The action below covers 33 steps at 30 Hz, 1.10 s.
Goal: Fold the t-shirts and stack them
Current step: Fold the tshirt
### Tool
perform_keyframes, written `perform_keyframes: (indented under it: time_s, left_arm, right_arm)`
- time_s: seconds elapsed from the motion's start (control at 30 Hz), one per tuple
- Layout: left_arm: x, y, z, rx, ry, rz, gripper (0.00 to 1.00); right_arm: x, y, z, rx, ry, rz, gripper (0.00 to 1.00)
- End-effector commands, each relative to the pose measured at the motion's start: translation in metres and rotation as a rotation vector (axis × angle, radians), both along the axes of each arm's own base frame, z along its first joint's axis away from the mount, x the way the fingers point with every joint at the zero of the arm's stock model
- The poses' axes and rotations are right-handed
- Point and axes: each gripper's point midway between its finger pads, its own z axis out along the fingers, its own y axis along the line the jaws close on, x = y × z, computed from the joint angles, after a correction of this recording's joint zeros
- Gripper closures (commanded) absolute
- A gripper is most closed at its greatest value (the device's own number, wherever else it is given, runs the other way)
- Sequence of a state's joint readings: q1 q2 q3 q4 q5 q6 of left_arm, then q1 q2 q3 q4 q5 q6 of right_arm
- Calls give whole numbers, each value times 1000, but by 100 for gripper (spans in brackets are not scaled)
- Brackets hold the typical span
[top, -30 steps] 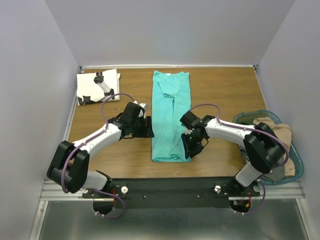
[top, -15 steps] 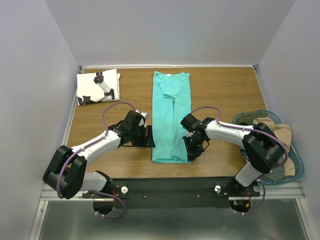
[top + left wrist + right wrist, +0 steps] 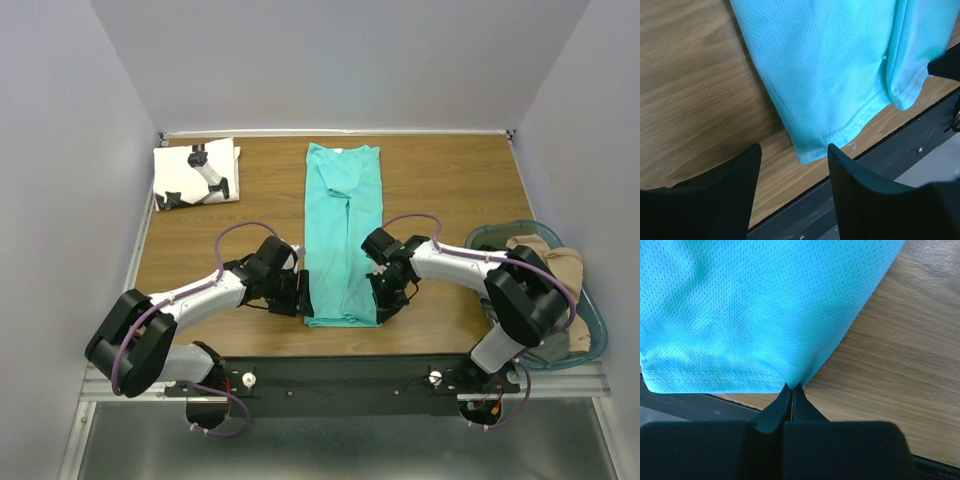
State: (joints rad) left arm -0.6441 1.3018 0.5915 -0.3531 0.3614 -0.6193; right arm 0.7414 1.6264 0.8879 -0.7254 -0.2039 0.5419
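Observation:
A turquoise t-shirt (image 3: 343,230), folded into a long narrow strip, lies down the middle of the table. My right gripper (image 3: 791,387) is shut on the near right corner of its hem (image 3: 715,374). At the near left corner (image 3: 807,152) my left gripper (image 3: 794,165) stands open, a finger on each side of the corner and a little short of it, with nothing between them. A white t-shirt with black marks (image 3: 196,172) lies folded at the far left of the table.
A blue basket (image 3: 590,310) holding beige cloth sits at the right edge of the table. The black rail (image 3: 340,372) runs along the near edge, just below the turquoise hem. Grey walls close in the sides and back.
My left gripper has slid toward me, up to the shirt's near left corner. My right gripper has closed on the near right corner.

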Motion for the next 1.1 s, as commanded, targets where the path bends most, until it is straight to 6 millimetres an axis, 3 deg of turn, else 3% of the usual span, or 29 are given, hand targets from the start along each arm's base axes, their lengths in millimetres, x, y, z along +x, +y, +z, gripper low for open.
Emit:
perform_keyframes:
  time_s: [0.0, 0.3, 0.43, 0.5, 0.63, 0.77, 1.07]
  left_arm:
    - [-13, -5, -2, -23, 52, -15, 39]
    - [-17, -16, -8, -36, 69, -55, 44]
    - [-22, -15, -19, -6, 101, -64, 60]
    - [-24, -15, -20, 2, 108, -64, 63]
    - [-22, -14, -19, 15, 105, -50, 85]
    - [-22, -12, -16, 24, 101, -34, 93]
    - [-9, -12, 10, 23, 38, 15, 95]
  right_arm:
    - [-8, -7, -7, -33, 13, 9, 100]
    - [-7, -9, -7, -37, 4, 13, 100]
    - [-6, -10, -6, -39, -6, 17, 100]
    - [-6, -11, -5, -44, -6, 18, 100]
    - [-6, -12, -4, -49, -11, 17, 100]
    - [-5, -13, 3, -51, -18, 18, 100]
    - [2, -18, 25, -85, -57, -16, 100]
